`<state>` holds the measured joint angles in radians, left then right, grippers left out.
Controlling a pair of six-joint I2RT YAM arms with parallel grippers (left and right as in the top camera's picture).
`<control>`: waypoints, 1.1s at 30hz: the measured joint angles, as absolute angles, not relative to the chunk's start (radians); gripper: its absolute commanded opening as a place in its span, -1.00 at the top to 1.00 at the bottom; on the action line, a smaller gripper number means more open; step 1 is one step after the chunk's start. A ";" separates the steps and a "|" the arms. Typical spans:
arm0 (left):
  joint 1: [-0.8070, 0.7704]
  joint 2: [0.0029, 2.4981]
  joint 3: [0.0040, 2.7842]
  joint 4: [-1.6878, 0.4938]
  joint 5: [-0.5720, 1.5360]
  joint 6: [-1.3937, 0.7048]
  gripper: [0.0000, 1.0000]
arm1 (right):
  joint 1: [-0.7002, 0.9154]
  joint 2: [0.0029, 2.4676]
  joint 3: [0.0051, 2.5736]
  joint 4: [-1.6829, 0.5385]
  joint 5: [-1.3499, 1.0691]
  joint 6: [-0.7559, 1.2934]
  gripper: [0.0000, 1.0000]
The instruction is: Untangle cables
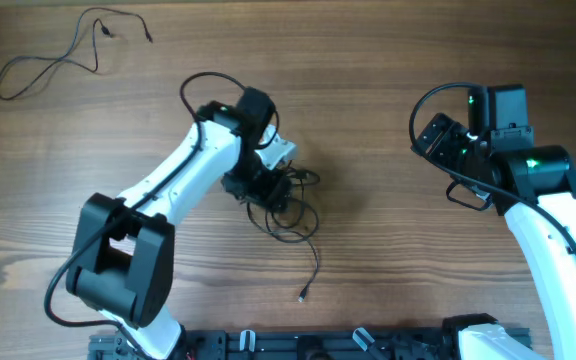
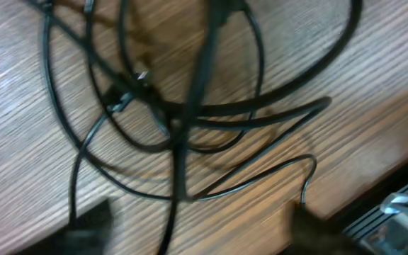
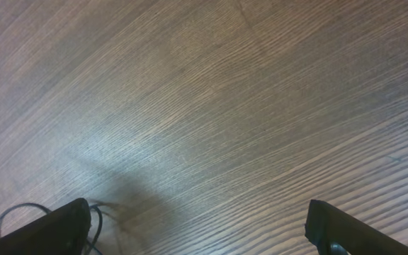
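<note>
— Any words, labels, brands or numbers to read here?
— None. Nothing is legible on the brown wood-grain table (image 1: pixel 388 270), the thin black tangled cables (image 1: pixel 290 218) or the white-and-black robot arms (image 1: pixel 178 175). The left wrist view is blurred.

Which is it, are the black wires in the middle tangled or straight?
Tangled: the black cables loop and cross over each other in one bunch on the wooden table.
</note>
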<state>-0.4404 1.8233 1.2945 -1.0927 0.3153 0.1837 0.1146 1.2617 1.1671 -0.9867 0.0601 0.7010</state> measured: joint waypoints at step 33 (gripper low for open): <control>-0.442 1.473 2.176 -0.716 0.573 -0.570 0.92 | 0.112 1.262 1.163 -0.861 -0.202 0.783 -0.99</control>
